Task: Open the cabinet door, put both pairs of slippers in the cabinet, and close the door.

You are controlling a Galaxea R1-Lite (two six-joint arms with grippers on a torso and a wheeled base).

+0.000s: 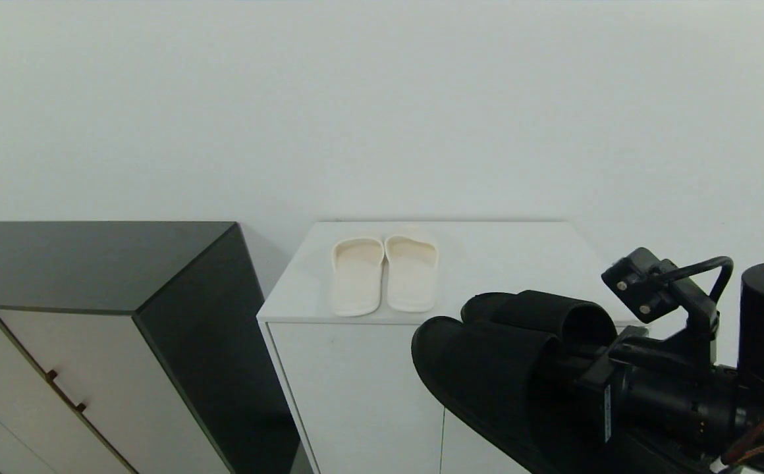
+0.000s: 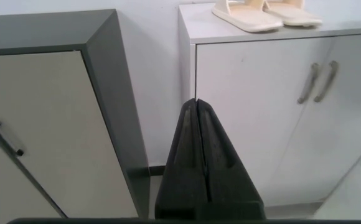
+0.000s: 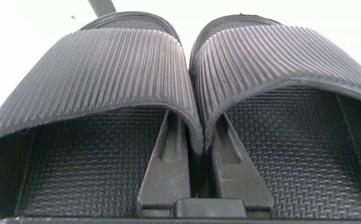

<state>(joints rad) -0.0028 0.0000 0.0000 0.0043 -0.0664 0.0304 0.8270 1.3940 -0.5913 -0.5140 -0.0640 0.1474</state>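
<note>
Leftward, dark cabinet [image 1: 92, 263] flanks shut white cabinet [image 1: 355, 395].

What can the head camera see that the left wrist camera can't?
Head camera's own: the black slippers, pinched together by the right hand. Left wrist camera's own: the left hand, shut, and two door handles on the white cabinet. Both: the cream slippers on top of the white cabinet, with the dark cabinet beside it.
</note>
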